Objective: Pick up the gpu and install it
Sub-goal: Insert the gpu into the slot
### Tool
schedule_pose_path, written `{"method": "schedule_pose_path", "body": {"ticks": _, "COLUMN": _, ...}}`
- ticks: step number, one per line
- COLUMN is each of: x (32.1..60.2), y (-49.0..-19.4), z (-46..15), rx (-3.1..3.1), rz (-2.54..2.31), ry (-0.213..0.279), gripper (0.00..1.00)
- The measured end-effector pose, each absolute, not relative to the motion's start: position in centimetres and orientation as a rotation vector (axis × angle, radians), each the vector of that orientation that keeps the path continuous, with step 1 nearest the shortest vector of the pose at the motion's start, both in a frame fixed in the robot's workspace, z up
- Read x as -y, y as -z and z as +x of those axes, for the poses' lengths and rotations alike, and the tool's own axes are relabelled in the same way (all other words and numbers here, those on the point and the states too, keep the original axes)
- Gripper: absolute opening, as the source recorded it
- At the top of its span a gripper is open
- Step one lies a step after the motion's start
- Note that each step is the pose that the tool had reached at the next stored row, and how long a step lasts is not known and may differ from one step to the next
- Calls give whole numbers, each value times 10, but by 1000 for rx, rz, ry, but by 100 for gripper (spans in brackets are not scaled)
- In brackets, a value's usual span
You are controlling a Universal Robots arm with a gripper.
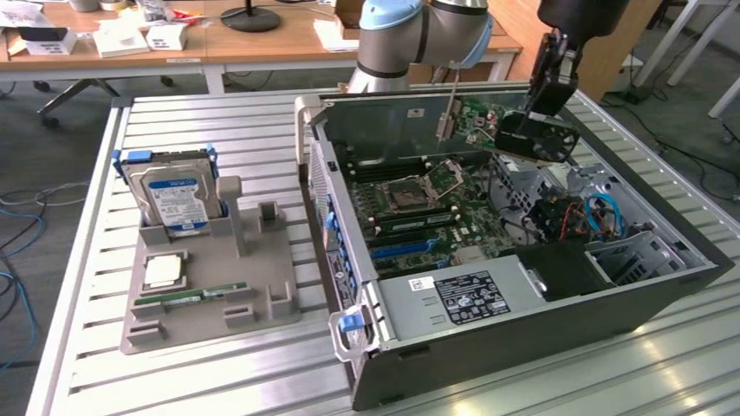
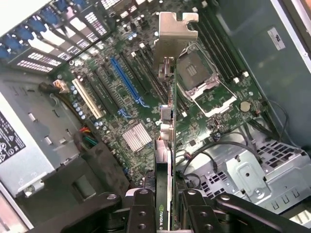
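- Grip state: the gripper [image 2: 165, 206] is clenched on the gpu [image 2: 164, 165]. I see one finger on each face of the card, at the end away from its silver bracket [image 2: 174, 36].
- Position of the gpu: it hangs in the air above the open computer case [image 1: 555, 329], over the motherboard [image 1: 463, 217], and touches nothing inside. In the exterior view the gpu [image 1: 535, 137] sits tilted under the gripper [image 1: 550, 102], with the bracket [image 1: 449, 108] standing upright.
- Long axis: the card runs from the fingers out to the bracket. In the wrist view it is edge-on to the board below.
- Key relation: the blue expansion slot [image 2: 127, 80] on the case floor lies off to one side of the card's edge line, not under it. Its run is skewed to the card's long axis. I judge that both a sideways offset and a turn separate card and slot.
- Case contents: motherboard, an open CPU socket [image 2: 204, 73], a finned heatsink [image 2: 137, 137], a power supply [image 1: 457, 295] at the near end of the case, and loose cables [image 1: 601, 217] at the end on the exterior view's right.
- Parts tray [image 1: 185, 334]: it stands beside the case, on the exterior view's left. It holds a hard drive [image 1: 173, 195] upright in a slot, a CPU chip [image 1: 162, 270] lying flat, and a memory stick [image 1: 191, 296] in its groove.
- Tray and case rest close together on the slatted metal table [image 1: 173, 381].
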State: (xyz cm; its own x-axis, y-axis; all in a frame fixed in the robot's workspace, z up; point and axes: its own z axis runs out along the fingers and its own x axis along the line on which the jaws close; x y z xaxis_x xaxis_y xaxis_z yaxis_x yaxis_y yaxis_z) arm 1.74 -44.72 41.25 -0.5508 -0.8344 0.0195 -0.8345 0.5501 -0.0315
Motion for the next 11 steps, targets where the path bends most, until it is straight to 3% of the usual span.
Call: {"method": "schedule_pose_path", "body": {"ticks": 11, "x": 447, "y": -412, "z": 17, "rx": 2654, "rz": 1669, "ry": -74, "gripper": 26}}
